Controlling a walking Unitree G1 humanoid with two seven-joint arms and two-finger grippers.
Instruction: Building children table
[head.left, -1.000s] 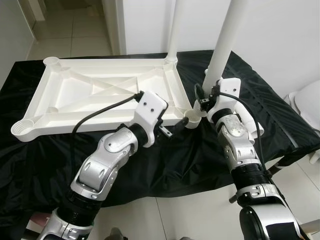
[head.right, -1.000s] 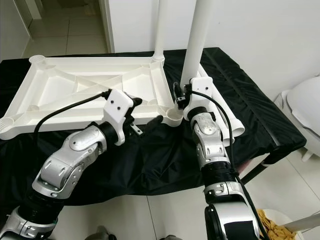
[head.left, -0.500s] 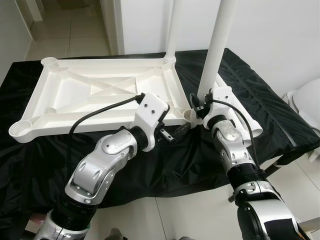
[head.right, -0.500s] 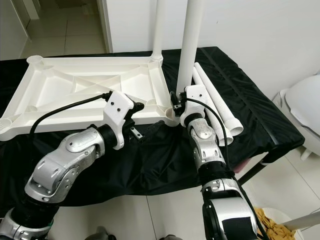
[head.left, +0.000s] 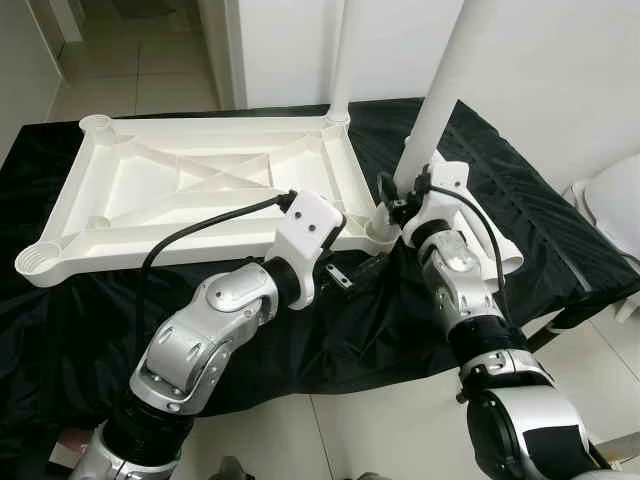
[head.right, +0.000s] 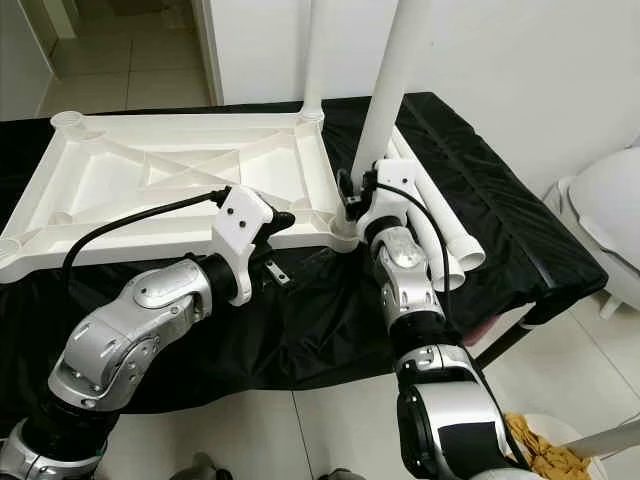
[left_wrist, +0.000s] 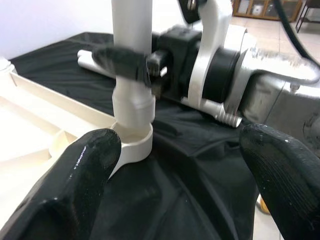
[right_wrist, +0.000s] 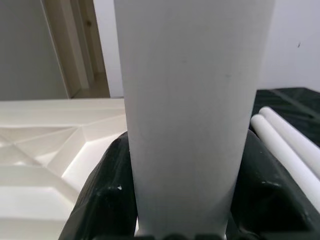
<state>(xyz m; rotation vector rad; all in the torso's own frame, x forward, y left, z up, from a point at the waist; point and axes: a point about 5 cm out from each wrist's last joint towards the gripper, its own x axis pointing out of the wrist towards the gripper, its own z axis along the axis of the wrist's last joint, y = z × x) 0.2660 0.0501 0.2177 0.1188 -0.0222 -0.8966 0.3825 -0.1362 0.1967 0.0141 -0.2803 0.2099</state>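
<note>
The white table top lies upside down on a black cloth. One white leg stands in its far right corner. My right gripper is shut on a second white leg, which leans slightly right. The lower end of this leg is just above the near right corner socket. My left gripper is open just in front of that socket, its fingers spread wide and holding nothing. In the right wrist view the leg stands between the black fingers.
Two loose white legs lie on the cloth right of the socket. A white rounded object stands beyond the table's right end. A bin sits on the tiled floor below. The wall is close behind the table.
The right gripper has barely moved. The left gripper has edged closer to the socket.
</note>
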